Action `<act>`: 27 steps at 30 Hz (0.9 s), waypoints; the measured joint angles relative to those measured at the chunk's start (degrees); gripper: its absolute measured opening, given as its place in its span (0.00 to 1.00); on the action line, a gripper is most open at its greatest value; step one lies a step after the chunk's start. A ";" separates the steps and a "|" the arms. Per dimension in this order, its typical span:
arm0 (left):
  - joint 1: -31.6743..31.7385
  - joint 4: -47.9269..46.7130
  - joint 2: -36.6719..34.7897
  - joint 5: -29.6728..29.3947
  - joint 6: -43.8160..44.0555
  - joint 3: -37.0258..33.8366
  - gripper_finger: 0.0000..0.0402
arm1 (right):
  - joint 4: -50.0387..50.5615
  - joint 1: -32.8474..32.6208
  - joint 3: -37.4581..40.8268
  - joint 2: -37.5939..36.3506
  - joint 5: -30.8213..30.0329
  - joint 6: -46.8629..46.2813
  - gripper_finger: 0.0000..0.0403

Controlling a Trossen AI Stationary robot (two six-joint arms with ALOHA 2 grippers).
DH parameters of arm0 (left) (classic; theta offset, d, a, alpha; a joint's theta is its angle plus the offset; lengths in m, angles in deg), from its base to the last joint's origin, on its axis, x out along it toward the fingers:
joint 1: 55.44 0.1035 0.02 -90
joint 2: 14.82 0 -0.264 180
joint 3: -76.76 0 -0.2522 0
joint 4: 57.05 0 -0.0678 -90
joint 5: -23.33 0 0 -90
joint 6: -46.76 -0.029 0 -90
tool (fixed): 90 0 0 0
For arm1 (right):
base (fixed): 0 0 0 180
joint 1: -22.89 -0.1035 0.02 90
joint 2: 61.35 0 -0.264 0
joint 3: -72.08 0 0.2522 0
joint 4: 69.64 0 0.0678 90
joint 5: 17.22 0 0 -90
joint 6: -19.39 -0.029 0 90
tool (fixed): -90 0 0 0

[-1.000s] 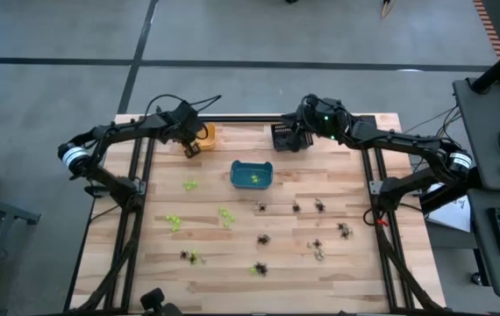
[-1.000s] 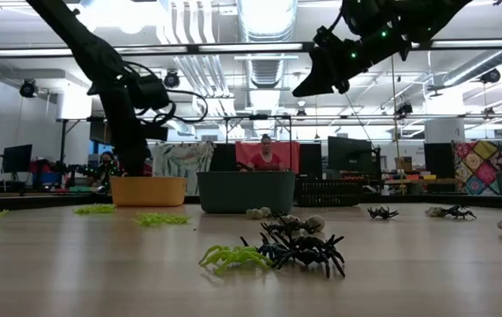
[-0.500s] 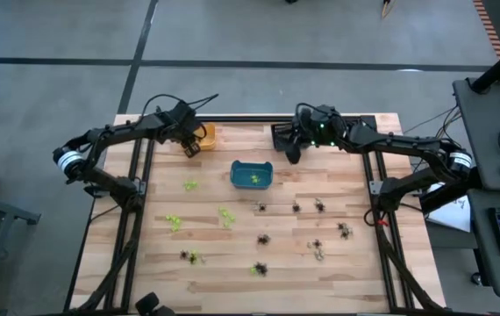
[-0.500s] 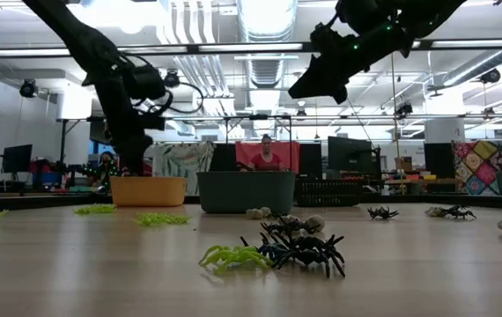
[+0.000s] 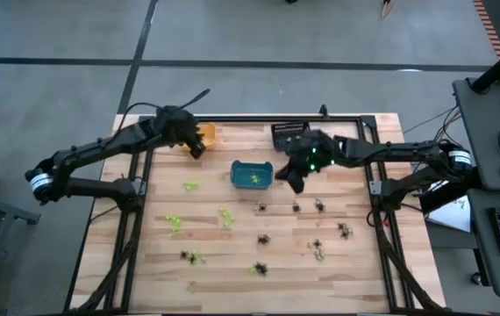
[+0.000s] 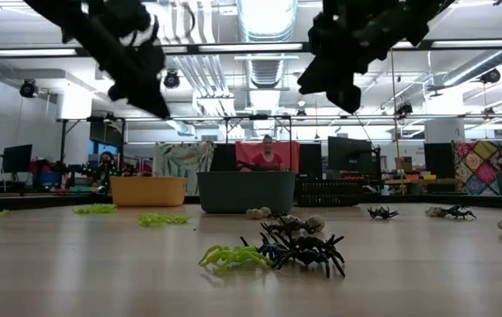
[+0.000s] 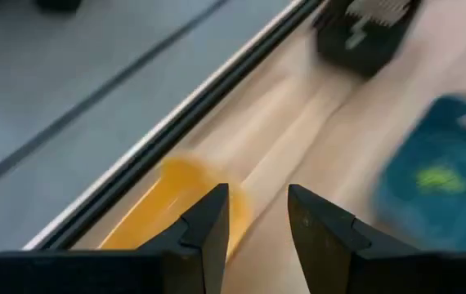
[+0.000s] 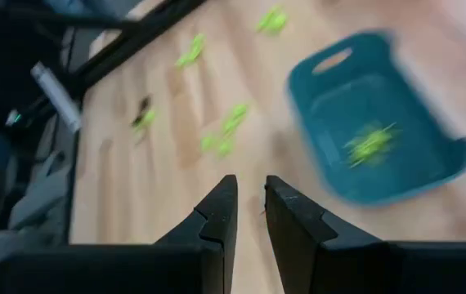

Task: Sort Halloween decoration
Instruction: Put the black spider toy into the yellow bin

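Both claws are seen empty. On the left gripper (image 7: pixel 253 224) the fingers are parted by a clear gap with nothing between them, and it is held above the far left of the table (image 5: pixel 232 263), just beside the orange bin (image 5: pixel 204 134). On the right gripper (image 8: pixel 249 216) only a narrow slit is left between the fingers, with nothing in it; it is held over the middle of the table, just right of the teal bin (image 5: pixel 252 175) and near the black bin (image 5: pixel 289 133) at the far edge.

The Halloween decoration (image 5: pixel 263 239) is mostly unsorted: lime green pieces are scattered to the near left, dark ones to the near right, and a pale one (image 5: pixel 319 255) is seen among them. One green piece (image 8: pixel 369 144) lies in the teal bin.

A mixed grab is judged the main risk: at the near middle a green spider (image 6: pixel 232 256) and a dark one (image 6: pixel 304 248) lie touching, so both could be taken at once. The pieces are tiny and leggy, so one could be flicked away by closing fingers. The teal bin could also be nudged by the right arm in passing.

Both wrist views are smeared, so the contents of the orange and black bins cannot be made out. In the low view both grippers are reduced to dark silhouettes.
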 joint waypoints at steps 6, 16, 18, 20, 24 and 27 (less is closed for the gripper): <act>-11.28 5.59 -2.93 -0.03 2.89 -0.04 0.27 | 2.26 -6.78 0.00 0.17 -2.33 -3.91 0.14; -29.97 12.84 -1.88 -11.79 3.50 -0.07 0.27 | 16.09 -12.47 -0.02 0.75 -16.95 -17.38 0.14; -31.86 12.97 -1.68 -14.76 3.32 -0.07 0.27 | 18.84 -12.97 -0.02 1.48 -19.52 -20.14 0.14; -32.80 12.86 -1.64 -15.88 2.69 -0.07 0.27 | 22.14 -13.05 -0.03 2.56 -21.14 -23.05 0.14; -32.97 13.02 -1.66 -16.17 2.02 -0.07 0.27 | 27.32 -13.09 -0.03 6.33 -21.47 -27.64 0.14; -32.91 13.04 -1.66 -16.20 1.48 -0.07 0.27 | 28.73 -13.12 -0.02 9.58 -21.00 -28.48 0.14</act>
